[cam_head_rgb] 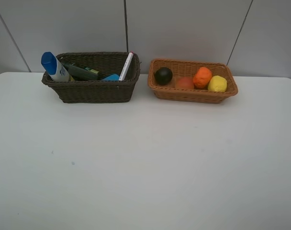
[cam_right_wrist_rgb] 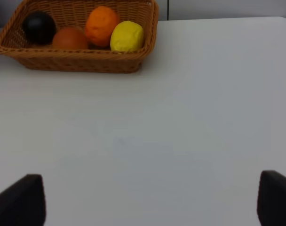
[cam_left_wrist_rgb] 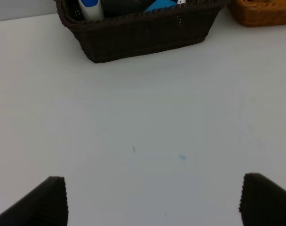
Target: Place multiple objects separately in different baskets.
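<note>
Across the far edge of the table, everything is sitting sorted, bottles and marker in the dark brown basket, four fruits in the tan basket, while both grippers are hanging spread and empty, nothing apparently left.

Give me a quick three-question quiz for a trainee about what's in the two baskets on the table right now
1. True or false: the lemon lies in the dark brown basket.
2. Which fruit sits at the end of the light orange-tan basket nearest the dark brown basket? A) orange B) mangosteen C) lemon
3. Fill in: the white bottle leaning in the dark brown basket has a ____ cap.

Key: 1 false, it lies in the light orange-tan basket; 2 B; 3 blue.
</note>
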`<state>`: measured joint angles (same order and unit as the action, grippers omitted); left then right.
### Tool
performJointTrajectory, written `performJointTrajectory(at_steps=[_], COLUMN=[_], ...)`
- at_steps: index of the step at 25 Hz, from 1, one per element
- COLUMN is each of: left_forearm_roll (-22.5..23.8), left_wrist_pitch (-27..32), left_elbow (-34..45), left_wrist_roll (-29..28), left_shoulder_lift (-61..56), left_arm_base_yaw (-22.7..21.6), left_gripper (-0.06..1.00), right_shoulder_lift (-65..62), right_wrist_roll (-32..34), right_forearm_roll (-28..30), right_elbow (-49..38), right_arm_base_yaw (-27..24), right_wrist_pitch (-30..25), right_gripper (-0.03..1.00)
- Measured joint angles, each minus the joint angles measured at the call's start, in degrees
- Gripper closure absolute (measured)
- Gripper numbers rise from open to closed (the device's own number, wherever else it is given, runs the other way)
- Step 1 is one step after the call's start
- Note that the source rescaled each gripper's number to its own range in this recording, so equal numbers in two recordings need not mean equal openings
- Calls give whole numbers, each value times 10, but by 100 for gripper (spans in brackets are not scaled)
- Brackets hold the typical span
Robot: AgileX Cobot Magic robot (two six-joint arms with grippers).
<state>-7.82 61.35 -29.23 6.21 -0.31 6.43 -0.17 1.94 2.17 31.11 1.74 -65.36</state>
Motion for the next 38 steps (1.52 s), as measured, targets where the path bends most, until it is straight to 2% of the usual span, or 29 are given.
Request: performJointTrajectory(at_steps=[4, 9, 38], left_forearm_roll=[0, 0, 0], left_wrist_pitch=[0, 0, 0], left_elbow=[0, 0, 0], left_wrist_roll=[0, 0, 0], left_shoulder_lift=[0, 0, 0], left_arm_base_yaw=[0, 0, 0], left_gripper=[11, 11, 11], right_shoulder_lift=[0, -2, -2], right_wrist_roll=[0, 0, 0], right_forearm_roll=[-1, -1, -1], right_elbow=[-16, -19, -19], right_arm_base_yaw=[0, 0, 0], right_wrist_pitch=[29, 37, 40], right_gripper=[-3, -3, -3])
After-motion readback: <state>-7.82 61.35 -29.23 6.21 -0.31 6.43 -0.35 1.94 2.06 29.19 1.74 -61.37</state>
